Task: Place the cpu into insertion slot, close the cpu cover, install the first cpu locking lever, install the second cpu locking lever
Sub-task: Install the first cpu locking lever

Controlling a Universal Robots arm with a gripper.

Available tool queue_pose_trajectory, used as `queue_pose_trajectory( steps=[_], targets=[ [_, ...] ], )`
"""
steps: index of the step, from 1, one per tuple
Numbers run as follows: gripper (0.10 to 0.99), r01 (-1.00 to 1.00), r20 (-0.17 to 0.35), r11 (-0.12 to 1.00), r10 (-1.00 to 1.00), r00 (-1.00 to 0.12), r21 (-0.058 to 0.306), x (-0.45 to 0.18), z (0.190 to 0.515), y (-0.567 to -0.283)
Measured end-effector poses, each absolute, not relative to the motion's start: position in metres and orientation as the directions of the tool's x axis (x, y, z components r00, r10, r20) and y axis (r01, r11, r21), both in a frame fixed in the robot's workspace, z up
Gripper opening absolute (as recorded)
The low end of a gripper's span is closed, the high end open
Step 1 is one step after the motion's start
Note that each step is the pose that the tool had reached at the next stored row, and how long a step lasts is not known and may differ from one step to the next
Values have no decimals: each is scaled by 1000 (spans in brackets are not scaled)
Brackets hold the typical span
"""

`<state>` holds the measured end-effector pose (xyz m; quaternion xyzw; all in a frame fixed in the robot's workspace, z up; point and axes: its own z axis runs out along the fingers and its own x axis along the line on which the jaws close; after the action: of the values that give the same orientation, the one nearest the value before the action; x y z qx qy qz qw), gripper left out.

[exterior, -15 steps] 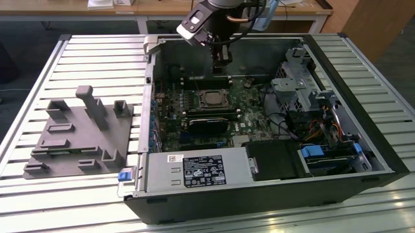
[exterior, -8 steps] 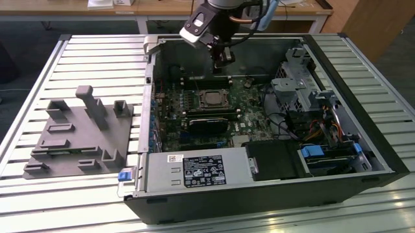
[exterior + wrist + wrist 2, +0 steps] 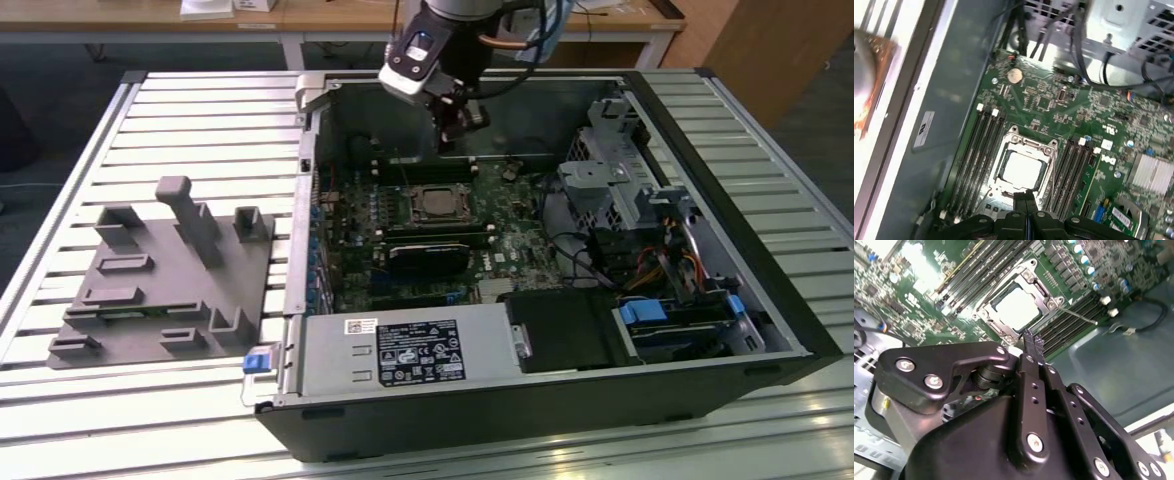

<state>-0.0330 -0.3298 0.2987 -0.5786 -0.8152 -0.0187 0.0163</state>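
The chip (image 3: pixel 1021 167) lies flat in the socket (image 3: pixel 995 186) on the green board of the open computer case (image 3: pixel 534 420), its pale metal top showing through the window of the cover (image 3: pixel 1030 145). The cover looks folded down over the chip, so the first two steps appear done. In the second wrist view a thin wire lever (image 3: pixel 1079 316) runs out from one corner of the socket over the neighbouring memory slots (image 3: pixel 1074 320). It seems to stand free rather than hooked down, so I judge at least that lever is left to fasten. I cannot tell whether the lever on the socket's other side is latched. The gripper (image 3: pixel 1026 200) hangs above the board by the socket, clear of the cover, with its fingers (image 3: pixel 1030 342) pressed together and holding nothing. In the exterior view the gripper sits above the board just beyond the socket, toward the case's far wall.
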Motion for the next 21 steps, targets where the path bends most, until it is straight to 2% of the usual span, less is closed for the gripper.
queue_pose_trajectory(
  steps=[21],
  targets=[
    [106, 761, 44, 649, 760, -649, 17, -33, 294, -330]
  ],
)
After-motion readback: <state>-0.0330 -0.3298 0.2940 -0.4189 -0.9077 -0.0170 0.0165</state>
